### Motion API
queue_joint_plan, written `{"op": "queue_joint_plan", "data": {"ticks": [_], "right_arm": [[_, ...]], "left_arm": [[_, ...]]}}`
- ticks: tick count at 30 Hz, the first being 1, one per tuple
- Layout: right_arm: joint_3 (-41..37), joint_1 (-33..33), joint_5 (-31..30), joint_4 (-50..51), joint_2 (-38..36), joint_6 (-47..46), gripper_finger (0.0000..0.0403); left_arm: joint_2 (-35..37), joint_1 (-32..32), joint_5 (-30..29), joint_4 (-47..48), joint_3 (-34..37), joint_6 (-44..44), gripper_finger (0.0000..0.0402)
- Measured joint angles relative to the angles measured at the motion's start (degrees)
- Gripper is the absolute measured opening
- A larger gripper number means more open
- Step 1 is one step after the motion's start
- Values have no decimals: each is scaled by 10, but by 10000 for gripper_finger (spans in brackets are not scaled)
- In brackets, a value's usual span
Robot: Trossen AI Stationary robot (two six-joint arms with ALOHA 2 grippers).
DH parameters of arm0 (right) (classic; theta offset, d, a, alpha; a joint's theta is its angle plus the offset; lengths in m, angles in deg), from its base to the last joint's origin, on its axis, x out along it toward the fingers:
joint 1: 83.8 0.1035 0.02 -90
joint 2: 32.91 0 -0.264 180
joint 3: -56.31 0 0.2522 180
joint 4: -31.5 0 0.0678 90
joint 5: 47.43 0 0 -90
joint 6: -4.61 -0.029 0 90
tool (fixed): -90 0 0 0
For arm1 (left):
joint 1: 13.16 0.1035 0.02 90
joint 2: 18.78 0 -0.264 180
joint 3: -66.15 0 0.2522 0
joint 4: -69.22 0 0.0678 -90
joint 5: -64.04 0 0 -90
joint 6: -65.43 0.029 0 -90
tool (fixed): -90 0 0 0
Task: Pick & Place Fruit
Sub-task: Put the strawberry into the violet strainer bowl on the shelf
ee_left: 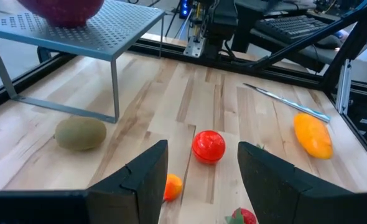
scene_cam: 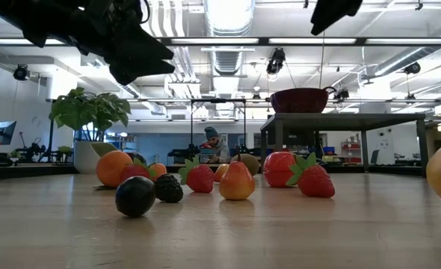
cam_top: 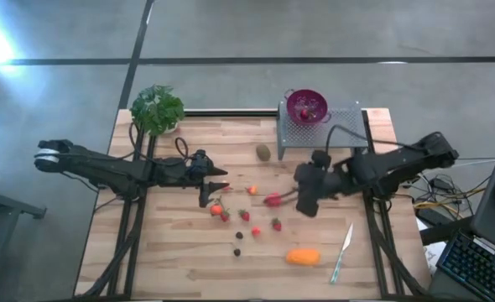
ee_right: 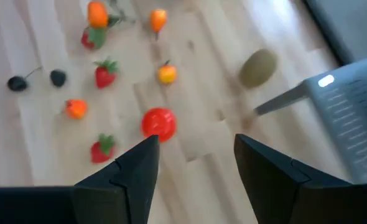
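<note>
High view shows the fruit scattered over the middle of the wooden table (cam_top: 172, 260). A red ball (cam_top: 272, 200) lies just beside the right claw (cam_top: 304, 204), on the side toward the left claw (cam_top: 211, 190). In the right wrist view that ball (ee_right: 158, 123) sits just ahead of the two dark fingers (ee_right: 129, 174), which stand apart with nothing between them: the right claw is open and holds nothing. The left claw is also open and empty; in its wrist view the same ball (ee_left: 208, 146) lies on the table beyond the gap between its fingers (ee_left: 147, 173), with a small orange piece (ee_left: 172, 186) close to one fingertip. Strawberries (cam_top: 245, 215) and tiny dark berries (cam_top: 238, 243) lie between the two claws and a little nearer the table's front edge. The brown kiwi (cam_top: 263, 152) rests farther off, next to a perforated metal stand (cam_top: 340, 124) behind the right claw; a dark red bowl (cam_top: 307, 106) sits on that stand. The oblong orange piece (cam_top: 303, 256) lies toward the front edge, beside a pale knife (cam_top: 342, 252). A green leafy plant (cam_top: 157, 108) stands at the far corner behind the left claw.
</note>
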Motion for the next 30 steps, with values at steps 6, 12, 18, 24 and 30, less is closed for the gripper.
{"op": "queue_joint_plan", "data": {"ticks": [6,12,18,24,30], "right_arm": [[-33,53,1,-12,48,-75,189],[-44,85,7,-50,95,-106,187],[-44,101,11,-106,136,-105,208],[-45,102,20,-127,174,-105,226],[-51,98,38,-159,205,-96,233]], "left_arm": [[0,0,0,0,0,3,200],[0,0,-2,-4,0,24,200],[0,0,-3,-16,0,36,200],[0,0,-3,-16,0,36,200],[0,0,-4,-19,0,36,200]]}}
